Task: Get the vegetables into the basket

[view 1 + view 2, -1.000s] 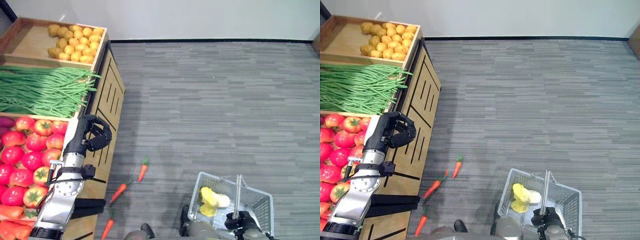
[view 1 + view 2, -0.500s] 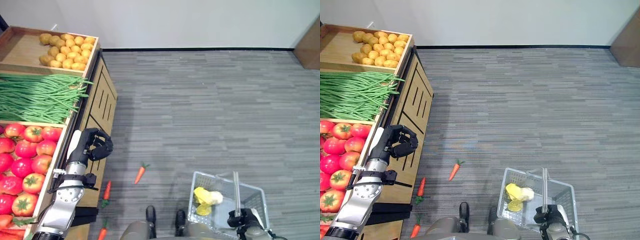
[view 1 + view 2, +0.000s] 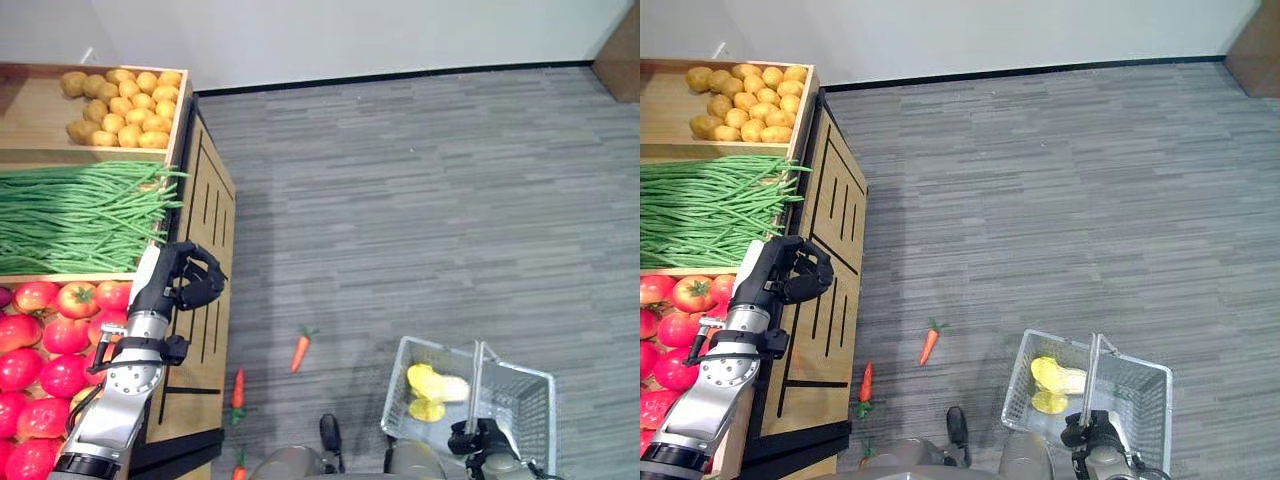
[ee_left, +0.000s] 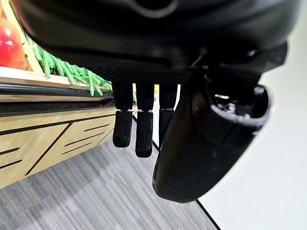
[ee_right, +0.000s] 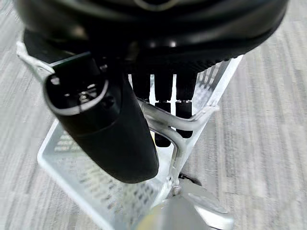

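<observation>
Carrying the grey plastic basket [image 3: 510,395] by its handle in the right hand [image 3: 480,440], the curled, empty left hand [image 3: 185,278] hovers beside the wooden produce stand [image 3: 205,250]; next likely reaching for vegetables.

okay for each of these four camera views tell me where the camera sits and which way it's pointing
Left eye view: on the head, looking down at the produce stand, floor carrots and basket; left hand curled, holding nothing.
Right eye view: beside it, same scene; right hand on the basket handle.
Left wrist view: along the left hand toward the green beans.
Right wrist view: along the right hand, curled round the handle.
Both eyes share everything.
</observation>
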{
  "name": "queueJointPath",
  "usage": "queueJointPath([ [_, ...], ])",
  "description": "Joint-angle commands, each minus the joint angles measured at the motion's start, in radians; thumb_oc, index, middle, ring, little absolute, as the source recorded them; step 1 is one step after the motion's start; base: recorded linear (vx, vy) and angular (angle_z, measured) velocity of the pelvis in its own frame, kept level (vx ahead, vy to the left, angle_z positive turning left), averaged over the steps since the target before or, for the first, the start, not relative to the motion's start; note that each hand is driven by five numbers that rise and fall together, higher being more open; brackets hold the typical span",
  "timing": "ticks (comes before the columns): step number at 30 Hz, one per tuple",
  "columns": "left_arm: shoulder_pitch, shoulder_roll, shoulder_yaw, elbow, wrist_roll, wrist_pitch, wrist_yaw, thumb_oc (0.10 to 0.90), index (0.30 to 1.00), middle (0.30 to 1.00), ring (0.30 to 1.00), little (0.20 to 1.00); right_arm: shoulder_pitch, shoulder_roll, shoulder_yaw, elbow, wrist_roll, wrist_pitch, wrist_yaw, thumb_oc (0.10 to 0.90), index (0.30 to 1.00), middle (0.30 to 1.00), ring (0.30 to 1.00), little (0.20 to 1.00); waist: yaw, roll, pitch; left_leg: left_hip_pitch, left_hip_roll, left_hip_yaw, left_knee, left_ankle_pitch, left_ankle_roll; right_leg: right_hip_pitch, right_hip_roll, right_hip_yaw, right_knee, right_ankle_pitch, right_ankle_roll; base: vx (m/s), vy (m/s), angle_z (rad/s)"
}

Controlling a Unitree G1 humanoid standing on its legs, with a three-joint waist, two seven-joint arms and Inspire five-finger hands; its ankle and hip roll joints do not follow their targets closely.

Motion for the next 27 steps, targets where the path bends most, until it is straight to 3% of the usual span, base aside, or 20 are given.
queueJointPath([
  [1, -0.031, 0.016, 0.08, -0.118, 0.048, -0.068, 0.031, 0.4, 0.3, 0.3, 0.3, 0.3, 0.019, -0.015, 0.028, 0.019, -0.013, -0.007, -0.015, 0.4, 0.3, 0.3, 0.3, 0.3, 0.012, -0.026, -0.043, -0.001, 0.026, -0.038, 0.033, -0.097, -0.023, 0.007, 0.002, -0.006, 0.011, -0.005, 0.024, 0.05, -0.022, -0.02],
  [24, 0.041, -0.003, 0.135, -0.097, 0.075, -0.044, 0.031, 0.4, 0.3, 0.3, 0.3, 0.3, 0.039, 0.0, 0.039, 0.039, -0.026, -0.003, -0.003, 0.4, 0.3, 0.3, 0.3, 0.3, 0.054, -0.04, -0.081, 0.024, 0.018, -0.094, 0.054, -0.111, -0.022, 0.068, -0.014, -0.069, 0.005, -0.036, 0.025, 0.01, -0.004, 0.08],
  [25, 0.057, -0.002, 0.157, -0.088, 0.09, -0.037, 0.037, 0.563, 0.528, 0.528, 0.528, 0.528, 0.042, 0.001, 0.038, 0.05, -0.026, -0.003, -0.001, 0.4, 0.3, 0.3, 0.3, 0.3, 0.063, -0.04, -0.085, 0.027, 0.017, -0.102, 0.05, -0.11, -0.024, 0.075, -0.016, -0.079, 0.004, -0.04, 0.025, 0.02, -0.033, 0.16],
  [26, 0.06, -0.001, 0.164, -0.087, 0.094, -0.035, 0.041, 0.812, 0.876, 0.876, 0.876, 0.876, 0.042, 0.002, 0.038, 0.051, -0.026, -0.002, 0.0, 0.4, 0.3, 0.3, 0.3, 0.3, 0.065, -0.039, -0.085, 0.028, 0.016, -0.104, 0.052, -0.11, -0.024, 0.076, -0.017, -0.081, 0.006, -0.04, 0.025, 0.03, -0.036, 0.14],
  [27, 0.067, 0.002, 0.176, -0.09, 0.101, -0.033, 0.045, 0.9, 1.0, 1.0, 1.0, 1.0, 0.043, 0.003, 0.039, 0.05, -0.027, -0.003, 0.0, 0.4, 0.3, 0.3, 0.3, 0.3, 0.068, -0.039, -0.084, 0.028, 0.017, -0.106, 0.053, -0.11, -0.024, 0.078, -0.017, -0.084, 0.007, -0.042, 0.024, 0.02, -0.024, 0.12],
])
